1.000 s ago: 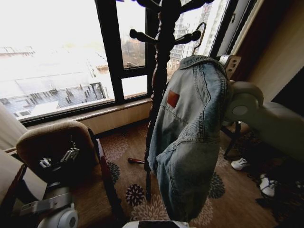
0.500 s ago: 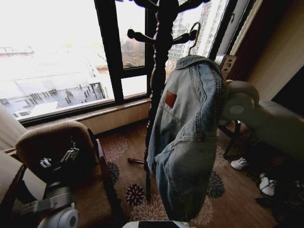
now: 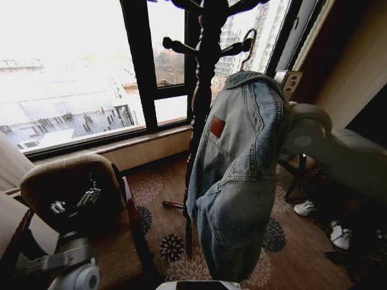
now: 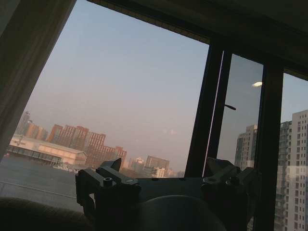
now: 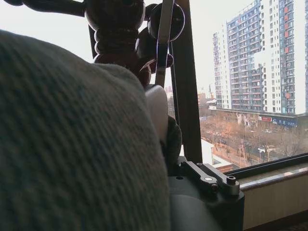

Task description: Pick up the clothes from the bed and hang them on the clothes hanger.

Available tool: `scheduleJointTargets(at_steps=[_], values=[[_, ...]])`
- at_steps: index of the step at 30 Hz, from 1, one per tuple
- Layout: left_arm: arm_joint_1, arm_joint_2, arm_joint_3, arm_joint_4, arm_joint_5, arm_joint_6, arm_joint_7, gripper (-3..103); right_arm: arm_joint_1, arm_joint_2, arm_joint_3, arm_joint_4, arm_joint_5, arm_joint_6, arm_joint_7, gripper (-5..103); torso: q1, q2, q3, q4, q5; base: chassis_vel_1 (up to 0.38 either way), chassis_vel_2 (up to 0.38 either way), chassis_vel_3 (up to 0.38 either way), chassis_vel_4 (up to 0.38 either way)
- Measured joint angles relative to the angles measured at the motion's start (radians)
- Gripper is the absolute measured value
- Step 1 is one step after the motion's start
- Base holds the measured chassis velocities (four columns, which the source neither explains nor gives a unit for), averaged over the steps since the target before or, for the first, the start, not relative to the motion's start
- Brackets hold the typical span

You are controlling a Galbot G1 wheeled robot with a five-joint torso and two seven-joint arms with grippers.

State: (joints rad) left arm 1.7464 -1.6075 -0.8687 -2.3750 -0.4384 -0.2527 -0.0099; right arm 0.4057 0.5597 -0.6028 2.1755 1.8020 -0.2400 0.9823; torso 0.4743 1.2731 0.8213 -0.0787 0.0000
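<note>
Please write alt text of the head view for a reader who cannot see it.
A light blue denim jacket hangs from the robot's raised right arm, its hanger hook at a peg of a dark wooden coat stand before a big window. The left tool rests low near a brown armchair.

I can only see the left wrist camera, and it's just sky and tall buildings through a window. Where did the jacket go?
Observer: The denim jacket hangs high off the floor at the right gripper, beside a dark wooden coat stand.
Operator: Is it on a hanger?
Observer: A hanger hook pokes up above the collar, right by one peg of the stand. I cannot tell whether it rests on the peg.
Operator: What's my left gripper doing?
Observer: The left gripper sits low over the back of an armchair, fingers apart, holding nothing.
</note>
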Motion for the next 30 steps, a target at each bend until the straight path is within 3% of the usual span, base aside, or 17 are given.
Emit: scheduleJointTargets(at_steps=[5,30], values=[[0.001,0.001,-0.001,0.0,-0.001,-0.003,0.001,100,0.007,0.032,0.0,-0.003,0.02,0.0,0.057,21,0.0,0.0,0.0,0.0,0.0,0.0,0.0,0.0,0.0],[0.006,0.001,-0.003,-0.001,-0.002,-0.008,0.003,100,0.026,0.044,-0.004,-0.005,0.072,-0.045,0.13,21,0.0,0.0,0.0,0.0005,-0.0002,0.0,0.0,0.0,0.0]])
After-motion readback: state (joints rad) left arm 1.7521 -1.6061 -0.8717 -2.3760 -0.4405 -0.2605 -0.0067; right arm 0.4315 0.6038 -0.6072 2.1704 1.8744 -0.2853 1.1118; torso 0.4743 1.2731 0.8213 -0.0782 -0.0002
